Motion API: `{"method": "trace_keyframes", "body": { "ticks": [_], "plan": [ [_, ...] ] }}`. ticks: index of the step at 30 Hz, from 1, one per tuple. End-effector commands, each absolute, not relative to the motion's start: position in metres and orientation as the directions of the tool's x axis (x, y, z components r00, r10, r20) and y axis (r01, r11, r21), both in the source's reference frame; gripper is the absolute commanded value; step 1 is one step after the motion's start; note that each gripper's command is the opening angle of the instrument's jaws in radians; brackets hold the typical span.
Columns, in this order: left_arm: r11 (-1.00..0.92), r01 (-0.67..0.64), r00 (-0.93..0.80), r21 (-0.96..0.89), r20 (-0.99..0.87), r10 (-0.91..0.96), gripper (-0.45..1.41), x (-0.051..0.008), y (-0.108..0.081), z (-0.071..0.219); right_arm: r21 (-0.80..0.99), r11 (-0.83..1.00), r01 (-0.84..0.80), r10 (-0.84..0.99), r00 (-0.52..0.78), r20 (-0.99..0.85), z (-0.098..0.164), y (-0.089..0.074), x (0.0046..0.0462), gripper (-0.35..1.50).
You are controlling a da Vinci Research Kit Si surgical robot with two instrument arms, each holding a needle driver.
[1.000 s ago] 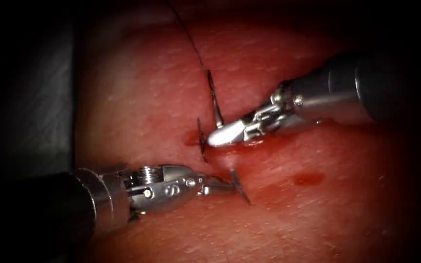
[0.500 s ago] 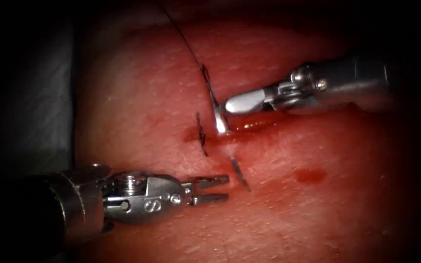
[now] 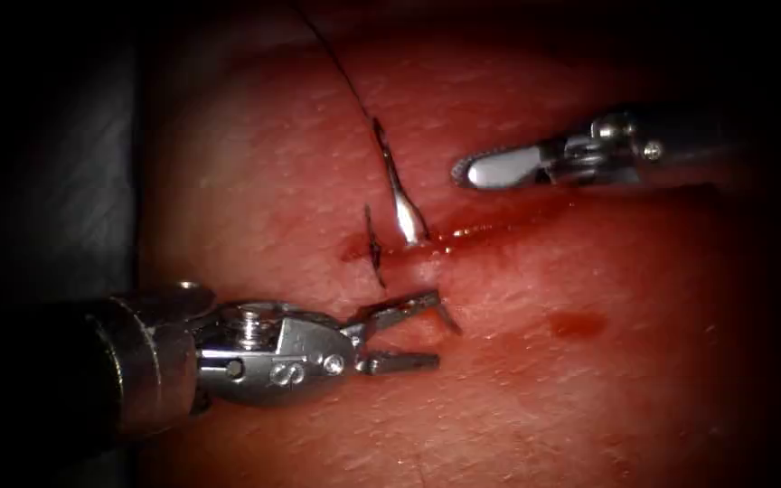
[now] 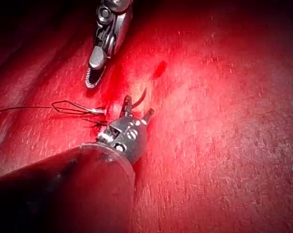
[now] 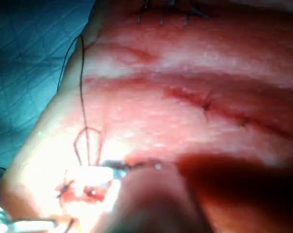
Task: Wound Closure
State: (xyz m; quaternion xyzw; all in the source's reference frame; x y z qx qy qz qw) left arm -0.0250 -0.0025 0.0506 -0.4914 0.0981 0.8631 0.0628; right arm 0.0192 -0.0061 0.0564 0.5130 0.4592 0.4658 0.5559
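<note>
Now the needle (image 3: 406, 217) sits through the tissue (image 3: 589, 389) at the cut (image 3: 463, 237), its tip (image 3: 447, 317) between the left tool's (image 3: 413, 331) parted jaws, while the right tool (image 3: 472, 172), empty, has jaws parted too.

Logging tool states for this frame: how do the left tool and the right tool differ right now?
The left tool has its jaws spread open around the needle tip where it emerges from the tissue below the cut; the right tool has its jaws open too. The left tool sits low against the tissue, while the right tool is above the cut, apart from the needle's tail. Both hold nothing.
</note>
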Motion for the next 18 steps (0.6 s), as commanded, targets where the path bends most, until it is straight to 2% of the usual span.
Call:
{"method": "trace_keyframes", "body": {
  "ticks": [1,8,12,14,18],
  "plan": [
    [-0.972,-0.209,-0.509,0.107,-0.861,0.015,0.20,-0.0257,-0.0026,0.0514,0.998,0.039,-0.045,0.989,0.146,-0.032,0.0569,-0.0069,0.0199,1.19],
    [-0.965,-0.234,-0.498,0.115,-0.867,0.018,0.19,-0.0274,-0.0015,0.0526,0.998,0.045,-0.044,0.988,0.148,-0.038,0.0568,-0.0071,0.0197,1.16],
    [-0.964,-0.238,-0.498,0.117,-0.867,0.017,-0.11,-0.0276,-0.0012,0.0531,0.998,0.051,-0.042,0.988,0.149,-0.044,0.0567,-0.0072,0.0195,1.13],
    [-0.964,-0.237,-0.498,0.124,-0.867,0.011,-0.45,-0.0276,-0.0012,0.0533,0.998,0.051,-0.042,0.988,0.149,-0.044,0.0567,-0.0072,0.0195,1.11],
    [-0.963,-0.255,-0.465,0.088,-0.885,0.042,-0.45,-0.0274,-0.0013,0.0534,0.996,0.080,-0.039,0.986,0.150,-0.074,0.0566,-0.0073,0.0194,0.99]
  ]
}}
